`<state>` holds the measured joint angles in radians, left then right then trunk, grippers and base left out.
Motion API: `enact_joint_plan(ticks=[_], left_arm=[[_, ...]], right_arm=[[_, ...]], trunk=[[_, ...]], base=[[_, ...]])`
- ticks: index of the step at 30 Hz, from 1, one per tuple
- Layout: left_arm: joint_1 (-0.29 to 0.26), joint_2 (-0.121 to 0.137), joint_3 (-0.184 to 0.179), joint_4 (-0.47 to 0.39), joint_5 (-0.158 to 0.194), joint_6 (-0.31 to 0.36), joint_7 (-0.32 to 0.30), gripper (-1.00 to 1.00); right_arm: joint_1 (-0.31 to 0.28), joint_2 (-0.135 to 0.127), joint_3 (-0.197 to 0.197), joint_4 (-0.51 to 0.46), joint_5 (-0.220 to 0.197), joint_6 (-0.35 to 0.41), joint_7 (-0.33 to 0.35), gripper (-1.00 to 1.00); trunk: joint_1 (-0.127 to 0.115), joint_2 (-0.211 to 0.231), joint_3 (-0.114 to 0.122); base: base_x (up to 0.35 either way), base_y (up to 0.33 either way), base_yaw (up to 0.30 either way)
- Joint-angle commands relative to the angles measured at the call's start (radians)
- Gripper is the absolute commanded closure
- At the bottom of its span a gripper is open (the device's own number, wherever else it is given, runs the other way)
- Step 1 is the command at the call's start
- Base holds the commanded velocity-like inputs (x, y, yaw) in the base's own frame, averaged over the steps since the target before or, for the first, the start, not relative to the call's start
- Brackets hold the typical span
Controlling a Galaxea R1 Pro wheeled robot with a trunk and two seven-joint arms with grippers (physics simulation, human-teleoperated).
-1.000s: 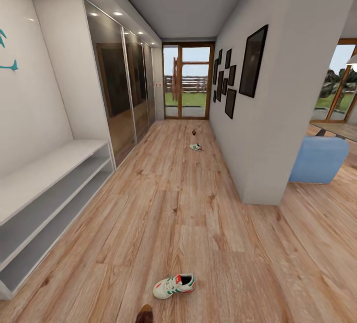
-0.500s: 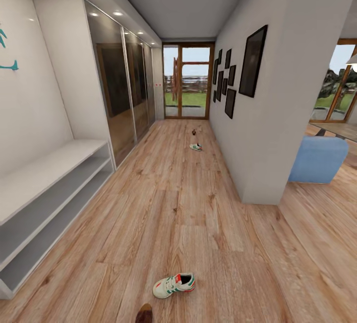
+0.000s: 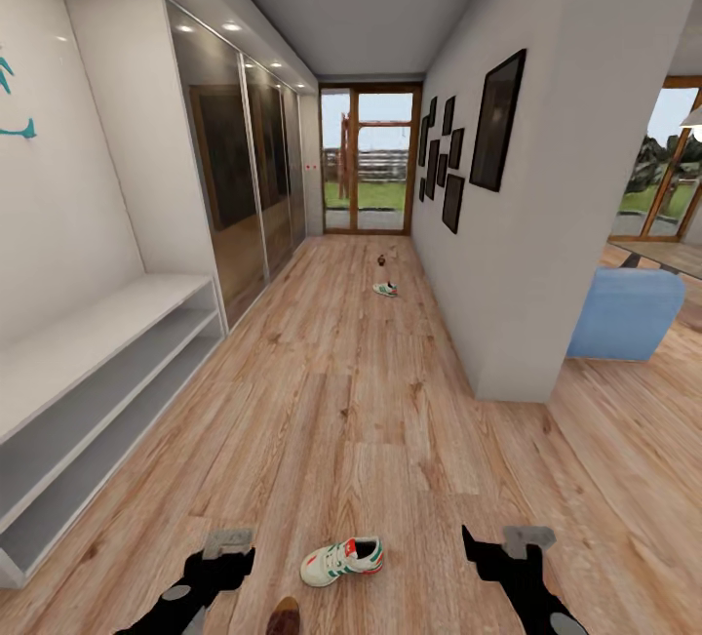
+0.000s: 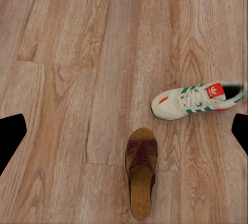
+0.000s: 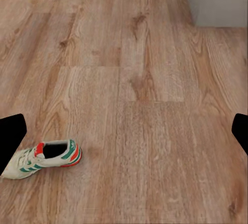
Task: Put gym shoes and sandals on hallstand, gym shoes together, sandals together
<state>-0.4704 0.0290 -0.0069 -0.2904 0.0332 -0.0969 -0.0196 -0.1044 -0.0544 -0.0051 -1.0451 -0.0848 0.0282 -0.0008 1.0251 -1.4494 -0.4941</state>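
Both the left gripper [image 3: 226, 544] and right gripper [image 3: 507, 539] hang open and empty at the frame's bottom, flanking the sneaker [image 3: 341, 561] and sandal [image 3: 284, 617], seemingly poised to pick them up.

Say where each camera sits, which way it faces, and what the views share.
Head view: looks down the corridor floor; both arms enter at the bottom, left tool, right tool.
Left wrist view: looks down at the near gym shoe and a sandal; dark fingertips at the edges.
Right wrist view: looks down at the floor and wall base; fingertips at the edges.
Shared: the near gym shoe.
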Motion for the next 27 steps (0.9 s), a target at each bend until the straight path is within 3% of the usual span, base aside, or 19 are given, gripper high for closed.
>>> enact_joint_plan(ticks=[1,5,6,17,27], left_arm=[[-0.013,-0.001,-0.001,0.000,0.003,0.015,-0.006,-1.00],[-0.039,-0.003,-0.003,0.001,0.001,0.053,-0.015,-1.00],[-0.044,-0.003,-0.006,0.006,-0.005,0.066,-0.022,-1.00],[-0.043,-0.003,-0.035,0.007,-0.029,0.006,-0.022,-1.00],[-0.044,-0.003,-0.036,0.001,-0.025,0.011,-0.023,-1.00]], right_arm=[[-0.026,0.000,0.000,-0.013,-0.004,0.040,-0.001,-1.00],[-0.120,0.000,0.000,-0.032,0.008,0.145,-0.002,-1.00],[-0.208,-0.001,-0.001,-0.034,0.010,0.214,0.005,-1.00],[-0.242,-0.003,0.005,0.002,0.013,0.239,0.006,-1.00],[-0.242,-0.004,0.003,0.010,0.016,0.239,0.005,-1.00]], trunk=[[0.000,-0.001,-0.001],[0.000,-0.001,-0.001],[0.000,-0.001,-0.001],[0.000,-0.001,-0.001],[0.038,-0.071,-0.033]], base=[[0.000,0.000,0.000],[0.000,0.000,0.000],[0.000,0.000,0.000],[0.000,0.000,0.000],[0.000,0.000,0.000]])
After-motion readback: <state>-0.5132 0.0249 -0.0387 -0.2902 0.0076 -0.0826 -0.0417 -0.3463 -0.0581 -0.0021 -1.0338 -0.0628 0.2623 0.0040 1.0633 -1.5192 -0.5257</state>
